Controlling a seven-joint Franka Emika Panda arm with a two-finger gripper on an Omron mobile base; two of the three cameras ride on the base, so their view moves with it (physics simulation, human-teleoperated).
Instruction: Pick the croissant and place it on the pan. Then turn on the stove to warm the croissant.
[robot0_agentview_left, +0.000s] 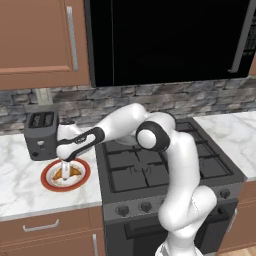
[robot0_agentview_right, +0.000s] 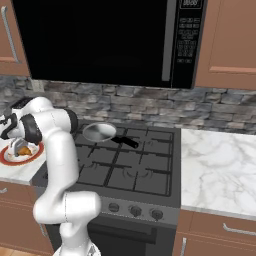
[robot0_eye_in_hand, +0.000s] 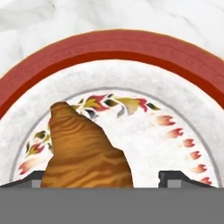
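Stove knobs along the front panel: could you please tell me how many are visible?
5. In the right base view, three round dark stove knobs sit mid-panel; the left base view adds two at the left end. The arm may hide more.

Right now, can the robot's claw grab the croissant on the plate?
Probably yes. The gripper hangs right over the croissant on the plate, one fingertip on each side of it. Nothing sits in the way.

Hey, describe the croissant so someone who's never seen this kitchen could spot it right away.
Start at the dark stove, then look to the marble counter on the toaster's side. In front of the toaster lies a red-rimmed plate, and the croissant is the small golden-brown crescent on it, the only food there.
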